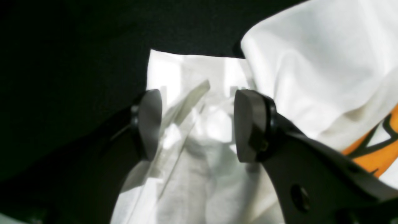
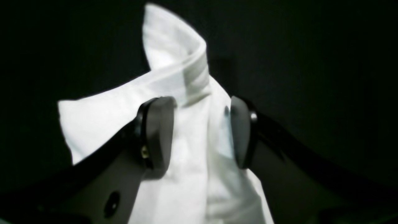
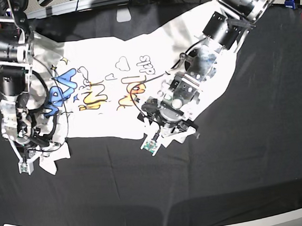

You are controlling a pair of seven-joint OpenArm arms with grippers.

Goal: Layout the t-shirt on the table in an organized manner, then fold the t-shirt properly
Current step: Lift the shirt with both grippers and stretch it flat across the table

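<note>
i'm seeing the left gripper [image 1: 197,124] holding its jaws apart, bunched white t-shirt [image 1: 311,77] lying between them. the right gripper [image 2: 199,132] is likewise standing parted around a raised fold over the table [image 3: 240,168].

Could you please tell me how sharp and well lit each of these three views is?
Left wrist: soft focus, t-shirt overexposed against the dark table. Right wrist: blurred, cloth bright, background nearly black. Base: sharpest, evenly lit, shirt print readable.
</note>
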